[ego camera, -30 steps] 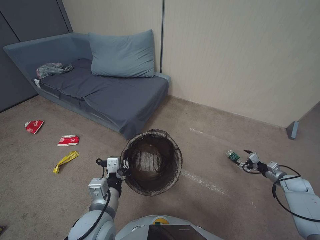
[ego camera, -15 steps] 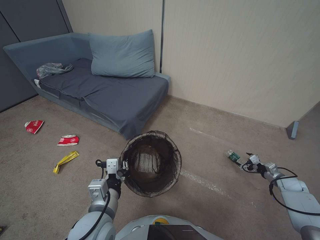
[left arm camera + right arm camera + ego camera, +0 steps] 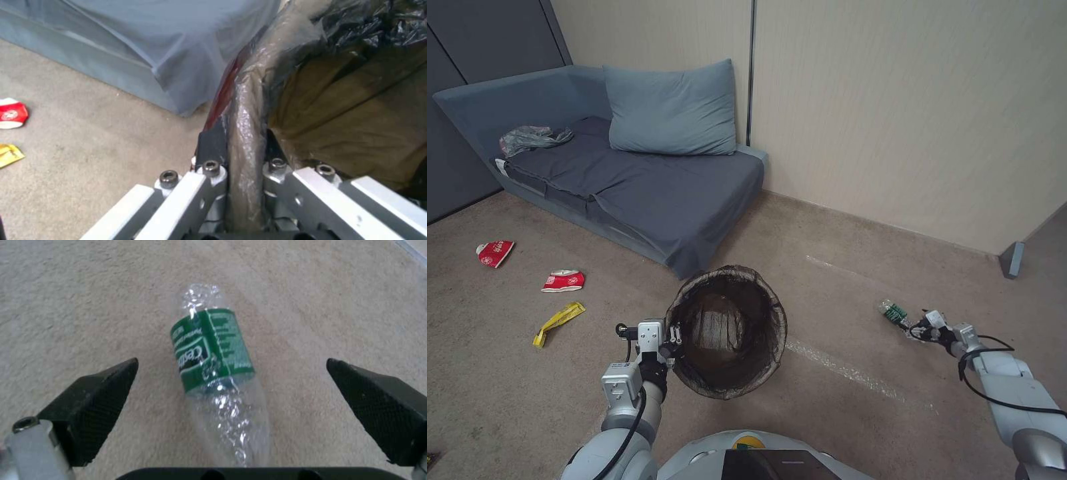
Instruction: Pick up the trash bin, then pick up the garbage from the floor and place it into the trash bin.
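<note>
The left pincer (image 3: pixel 675 333) clamps the trash bin (image 3: pixel 726 331) by its rim, mouth tilted up to receive; at right, the right pincer (image 3: pixel 919 328), spread apart, straddles the bottle (image 3: pixel 216 373) on the floor.

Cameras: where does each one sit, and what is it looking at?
Head view: on the robot's head, looking down at carpet, both arms, the round bin with dark liner.
Left wrist view: behind the left gripper, clamped on the bin rim.
Right wrist view: behind the open right gripper, facing the clear green-labelled bottle.
Shared: bin, bottle.
</note>
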`<state>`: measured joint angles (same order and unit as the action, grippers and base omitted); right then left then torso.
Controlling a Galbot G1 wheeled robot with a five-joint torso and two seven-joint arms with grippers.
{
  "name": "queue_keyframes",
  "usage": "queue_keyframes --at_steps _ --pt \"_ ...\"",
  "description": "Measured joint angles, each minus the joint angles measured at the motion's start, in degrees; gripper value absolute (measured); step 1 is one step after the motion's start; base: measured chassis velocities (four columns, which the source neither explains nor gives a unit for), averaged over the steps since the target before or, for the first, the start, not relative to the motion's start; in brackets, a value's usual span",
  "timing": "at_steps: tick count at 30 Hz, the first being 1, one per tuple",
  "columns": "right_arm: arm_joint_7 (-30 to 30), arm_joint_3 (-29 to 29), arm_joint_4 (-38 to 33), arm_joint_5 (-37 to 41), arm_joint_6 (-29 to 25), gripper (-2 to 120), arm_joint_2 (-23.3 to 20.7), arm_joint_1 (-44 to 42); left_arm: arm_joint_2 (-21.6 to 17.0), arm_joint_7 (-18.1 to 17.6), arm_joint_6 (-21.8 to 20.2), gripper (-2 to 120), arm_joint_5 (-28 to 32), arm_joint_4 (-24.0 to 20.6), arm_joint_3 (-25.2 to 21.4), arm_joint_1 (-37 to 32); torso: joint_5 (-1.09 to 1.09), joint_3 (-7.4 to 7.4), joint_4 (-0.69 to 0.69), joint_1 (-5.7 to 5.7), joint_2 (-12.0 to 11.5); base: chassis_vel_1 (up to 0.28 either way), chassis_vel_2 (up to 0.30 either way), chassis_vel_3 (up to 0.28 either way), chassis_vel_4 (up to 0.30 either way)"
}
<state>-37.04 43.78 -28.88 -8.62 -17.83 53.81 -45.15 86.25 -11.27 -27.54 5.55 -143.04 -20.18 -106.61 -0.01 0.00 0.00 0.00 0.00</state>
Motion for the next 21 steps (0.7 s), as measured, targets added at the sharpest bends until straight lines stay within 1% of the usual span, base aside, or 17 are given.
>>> queue_keyframes --at_steps 9,13,14,16,17,18,21 --pt "0.7 -0.6 3.9 0.3 2.4 100 1.4 3.6 0.1 0.0 0.0 3 -0.3 -0.2 -0.1 -0.5 0.0 0.0 0.0 0.0 0.0 0.0 0.0 0.0 0.0" --pt "1.2 -1.0 4.8 2.6 5.7 99 2.4 4.2 0.1 -0.1 0.2 3 -0.6 -0.2 -0.2 -0.8 0.0 0.0 0.0 0.0 0.0 0.0 0.0 0.0 0.0" --pt "1.2 -1.0 4.8 2.6 5.7 99 2.4 4.2 0.1 -0.1 0.2 3 -0.6 -0.2 -0.2 -0.8 0.0 0.0 0.0 0.0 0.0 0.0 0.0 0.0 0.0" --pt "2.2 -1.0 5.7 2.5 7.2 96 3.0 4.3 0.2 -0.1 0.3 3 -0.7 -0.2 -0.2 -0.9 0.01 0.0 0.0 0.0 0.0 0.0 0.0 0.0 0.0" --pt "2.8 -1.0 6.0 2.6 7.8 92 3.2 4.3 0.2 -0.1 0.3 3 -0.7 -0.2 -0.2 -1.0 0.01 0.0 0.0 0.0 0.0 0.0 0.0 0.0 0.0" --pt "2.8 -1.0 6.0 2.6 7.8 92 3.2 4.3 0.2 -0.1 0.3 3 -0.7 -0.2 -0.2 -1.0 0.01 0.0 0.0 0.0 0.0 0.0 0.0 0.0 0.0" --pt "5.8 -1.0 6.9 3.0 10.8 79 4.0 4.5 0.2 -0.2 0.5 3 -0.7 -0.2 -0.3 -1.0 0.01 0.0 -0.02 0.0 0.0 0.0 0.0 0.0 0.0"
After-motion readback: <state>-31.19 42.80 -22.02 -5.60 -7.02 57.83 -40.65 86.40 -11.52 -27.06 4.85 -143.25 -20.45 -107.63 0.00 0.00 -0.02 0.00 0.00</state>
